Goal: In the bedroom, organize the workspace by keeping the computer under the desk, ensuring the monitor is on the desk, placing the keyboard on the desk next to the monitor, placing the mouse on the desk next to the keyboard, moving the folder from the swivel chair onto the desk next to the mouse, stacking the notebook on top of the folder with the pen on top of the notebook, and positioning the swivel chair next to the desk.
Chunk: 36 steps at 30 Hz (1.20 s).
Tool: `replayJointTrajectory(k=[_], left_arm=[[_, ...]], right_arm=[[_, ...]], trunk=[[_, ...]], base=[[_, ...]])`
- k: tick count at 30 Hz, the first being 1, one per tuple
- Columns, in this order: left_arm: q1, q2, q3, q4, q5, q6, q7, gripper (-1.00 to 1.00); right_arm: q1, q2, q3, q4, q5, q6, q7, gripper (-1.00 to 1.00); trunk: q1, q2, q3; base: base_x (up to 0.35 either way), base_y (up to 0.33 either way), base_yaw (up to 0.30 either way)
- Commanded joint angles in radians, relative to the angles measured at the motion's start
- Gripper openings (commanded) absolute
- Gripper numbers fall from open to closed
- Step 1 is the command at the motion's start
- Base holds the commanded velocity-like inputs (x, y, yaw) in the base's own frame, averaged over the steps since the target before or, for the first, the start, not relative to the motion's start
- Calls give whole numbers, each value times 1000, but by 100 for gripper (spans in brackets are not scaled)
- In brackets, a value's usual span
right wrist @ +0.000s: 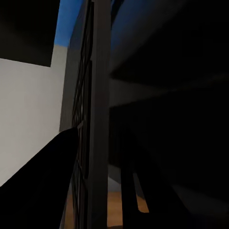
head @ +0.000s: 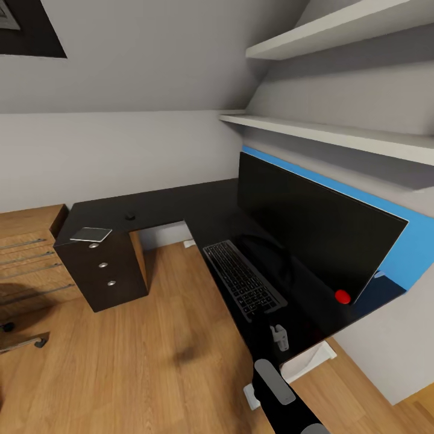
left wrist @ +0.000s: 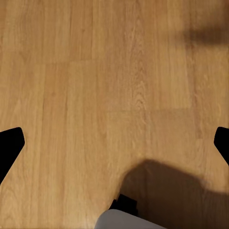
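Keyboard [head: 243, 279] between right jaws

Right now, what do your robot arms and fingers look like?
My right arm looks glossy black, rounded, with a long grey oval panel on top. Ahead of it sits a small light grey bracket piece. In the left wrist view, my left gripper has flat black fingers, with a pale grey rounded part behind them.

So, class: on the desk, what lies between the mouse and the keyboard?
In the head view, only bare glossy black desk top runs from the mouse round the corner to the keyboard; nothing sits on that stretch.
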Motion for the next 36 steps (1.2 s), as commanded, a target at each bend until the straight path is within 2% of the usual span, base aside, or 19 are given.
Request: replayJointTrajectory(k=[1, 13, 36], left_arm=[[-1, 1, -7, 0, 10, -6, 7, 100], [-1, 2, -7, 0, 10, -6, 6, 100], [-1, 2, -7, 0, 11, -6, 6, 100]], right_arm=[[-1, 0, 3, 1, -11, -4, 8, -100], [-1, 0, 1, 1, -12, -4, 8, -100], [-1, 0, 1, 1, -11, -6, 8, -100]], trunk=[[0, -1, -1], [0, -1, -1], [0, -1, -1]], base=[[0, 0, 0], [179, 0, 0], [64, 0, 0]])
